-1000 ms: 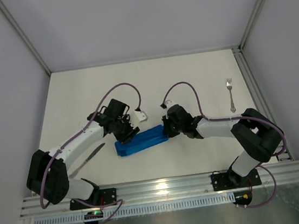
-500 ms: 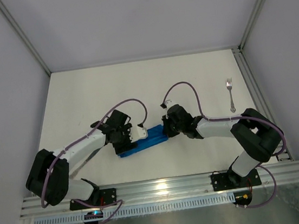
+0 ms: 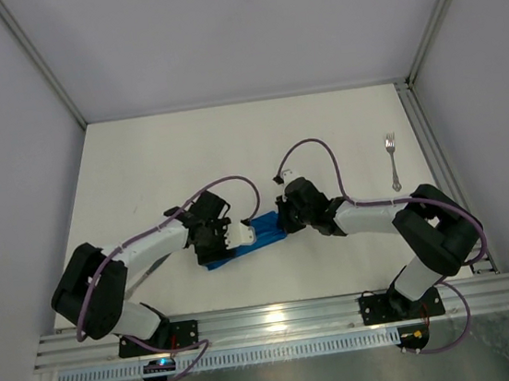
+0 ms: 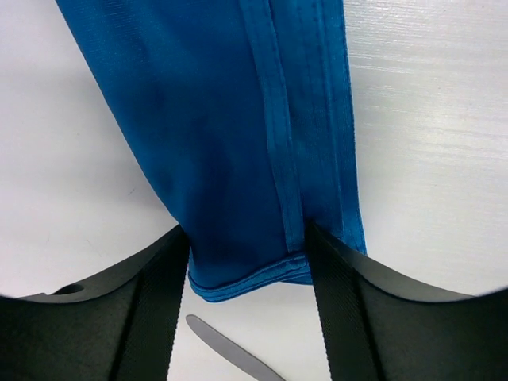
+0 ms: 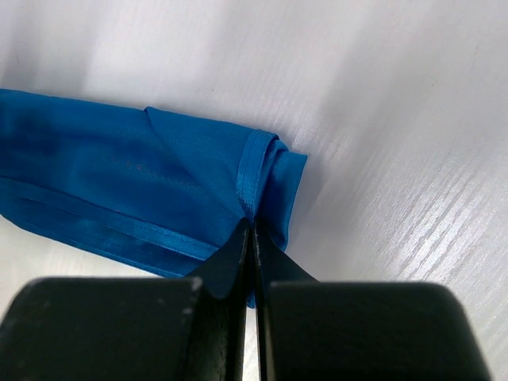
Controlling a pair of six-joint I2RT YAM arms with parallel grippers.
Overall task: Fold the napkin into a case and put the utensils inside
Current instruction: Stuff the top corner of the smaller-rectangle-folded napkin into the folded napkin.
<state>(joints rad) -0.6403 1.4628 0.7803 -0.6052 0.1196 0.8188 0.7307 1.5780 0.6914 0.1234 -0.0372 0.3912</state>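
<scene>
The napkin (image 3: 264, 228) lies as a narrow, folded blue strip on the white table between my two grippers. My left gripper (image 3: 227, 243) hangs over its left end. In the left wrist view the left gripper (image 4: 246, 232) is open, with the napkin (image 4: 222, 119) lying between its fingers. The grey knife tip (image 4: 230, 349) lies just short of that end; the left arm hides only the tip from above. My right gripper (image 3: 281, 220) is at the right end. The right wrist view has my right gripper (image 5: 252, 226) shut on the napkin's (image 5: 119, 182) folded hem. The fork (image 3: 393, 161) lies far right.
A metal rail (image 3: 270, 319) runs along the near edge with both arm bases on it. A frame rail (image 3: 422, 151) borders the table's right side, close to the fork. White walls enclose the table at the back and on both sides.
My left arm has swung right and down over the napkin's left end, covering only the knife's tip from above, and its jaws have widened. The right gripper and the fork have stayed put.
</scene>
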